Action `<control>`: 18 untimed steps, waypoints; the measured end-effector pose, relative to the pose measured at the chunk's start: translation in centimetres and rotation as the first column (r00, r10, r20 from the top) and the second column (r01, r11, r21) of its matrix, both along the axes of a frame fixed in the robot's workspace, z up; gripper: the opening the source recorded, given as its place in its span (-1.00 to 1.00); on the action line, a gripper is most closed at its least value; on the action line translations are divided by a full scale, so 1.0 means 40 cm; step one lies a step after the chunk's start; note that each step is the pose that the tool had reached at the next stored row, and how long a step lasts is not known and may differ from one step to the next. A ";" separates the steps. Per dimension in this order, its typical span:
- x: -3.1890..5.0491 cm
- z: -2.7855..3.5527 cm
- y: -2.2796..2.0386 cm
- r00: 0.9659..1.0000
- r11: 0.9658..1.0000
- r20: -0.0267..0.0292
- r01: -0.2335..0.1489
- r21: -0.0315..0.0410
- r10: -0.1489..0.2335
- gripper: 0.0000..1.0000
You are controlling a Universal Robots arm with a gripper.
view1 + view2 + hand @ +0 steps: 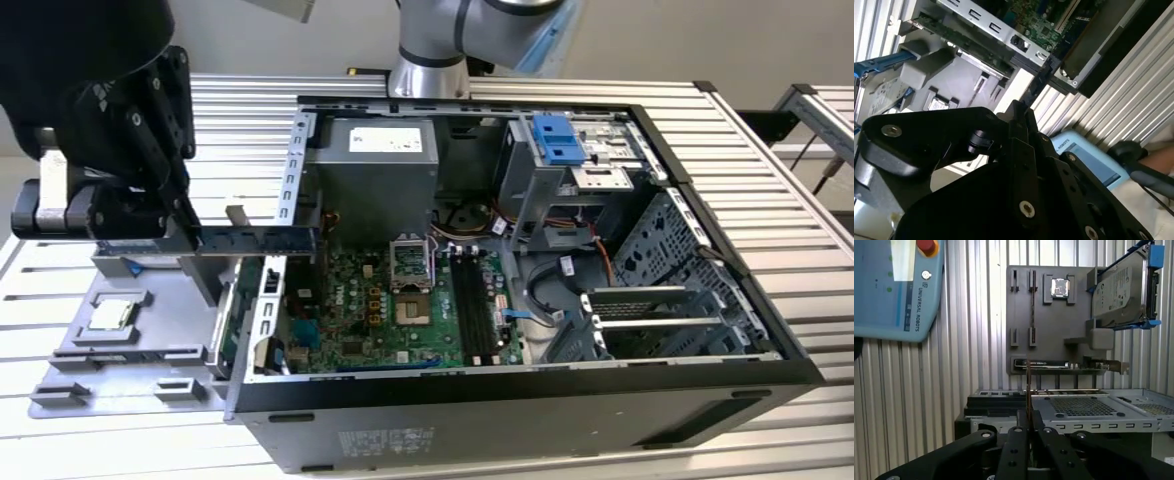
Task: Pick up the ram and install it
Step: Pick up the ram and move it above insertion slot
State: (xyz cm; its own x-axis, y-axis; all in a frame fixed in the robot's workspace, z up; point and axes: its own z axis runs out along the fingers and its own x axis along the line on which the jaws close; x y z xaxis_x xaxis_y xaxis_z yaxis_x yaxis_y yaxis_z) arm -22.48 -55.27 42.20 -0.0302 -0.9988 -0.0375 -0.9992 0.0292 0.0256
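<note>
End effector (1027, 416) clamps ram (1028, 382) w/ gripped end hidden.

The computer case (534, 420) lies open on the table (761, 130), with the parts tray (167, 310) against its side at the exterior view's left. On the tray sit a chip (111, 313), a hard drive (1116, 290) at one corner and a card (1054, 363) along the edge nearest the case. My gripper (196, 238) holds the ram (267, 240) above that edge.

Matte black tool (1028, 416), silver screws (1027, 209), silver-grey arm (430, 50)
</note>
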 end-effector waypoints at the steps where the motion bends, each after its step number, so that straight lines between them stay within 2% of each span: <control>1: 0.000 0.000 0.000 1.000 1.000 0.000 0.000 0.000 0.000 -1.00; 13: 0.001 0.000 0.000 1.000 1.000 0.000 0.000 0.000 0.000 -1.00; 18: 0.014 0.000 0.000 1.000 1.000 0.000 0.000 0.000 0.000 -1.00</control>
State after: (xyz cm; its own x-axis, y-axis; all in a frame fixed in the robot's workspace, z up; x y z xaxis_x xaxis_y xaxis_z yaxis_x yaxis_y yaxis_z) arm -21.93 -55.27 42.20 -0.0302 -0.9988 -0.0374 -0.9992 0.0293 0.0256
